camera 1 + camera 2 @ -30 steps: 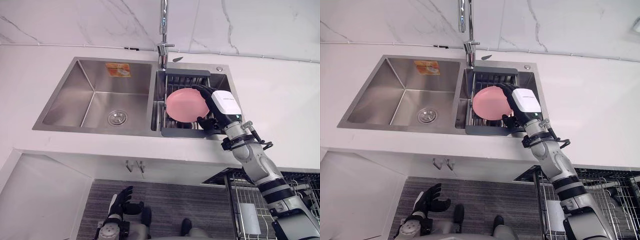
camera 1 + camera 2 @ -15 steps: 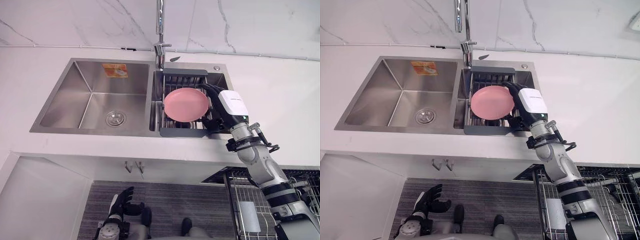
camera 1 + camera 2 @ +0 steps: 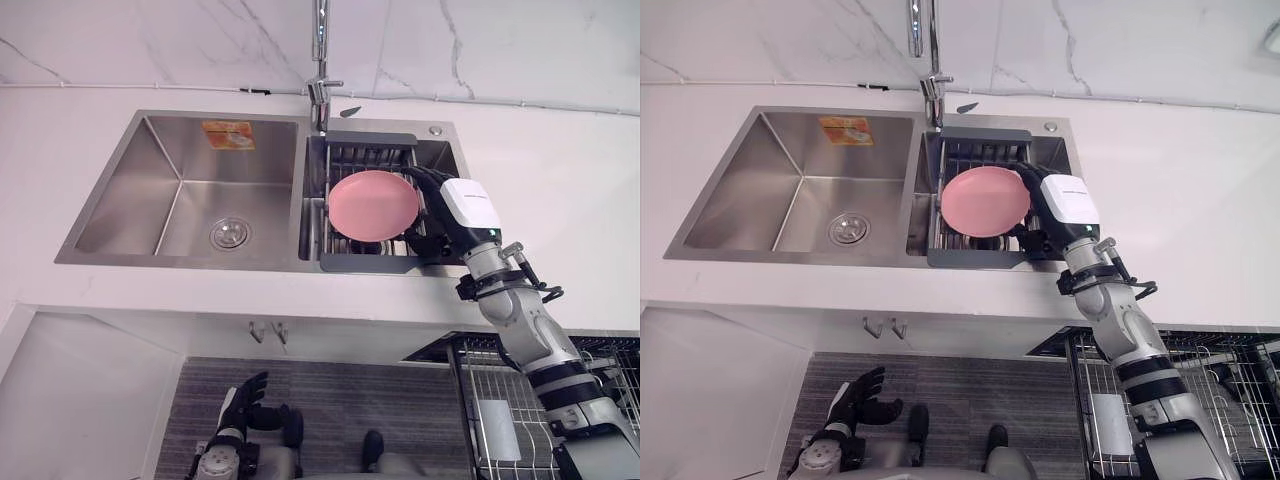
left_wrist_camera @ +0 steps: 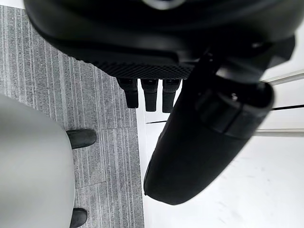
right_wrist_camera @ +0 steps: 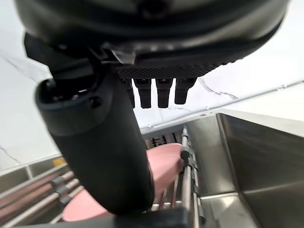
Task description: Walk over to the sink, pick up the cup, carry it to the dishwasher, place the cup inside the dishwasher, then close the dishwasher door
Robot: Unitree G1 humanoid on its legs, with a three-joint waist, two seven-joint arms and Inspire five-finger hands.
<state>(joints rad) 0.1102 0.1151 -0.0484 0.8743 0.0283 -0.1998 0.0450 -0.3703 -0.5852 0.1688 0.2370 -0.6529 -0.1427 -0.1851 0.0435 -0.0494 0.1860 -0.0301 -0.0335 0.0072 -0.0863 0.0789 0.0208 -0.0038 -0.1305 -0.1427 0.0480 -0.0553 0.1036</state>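
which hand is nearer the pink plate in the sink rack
Right. The right hand is close beside the pink plate, at its right edge; the left hand hangs low over the floor, below the counter.

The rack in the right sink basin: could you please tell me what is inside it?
A pink dish rests on the rack, right hand beside it. Whatever lies under the dish is covered.

A plate (image 3: 373,204) rests on a rack (image 3: 371,265) in the sink (image 3: 130,190), right basin.
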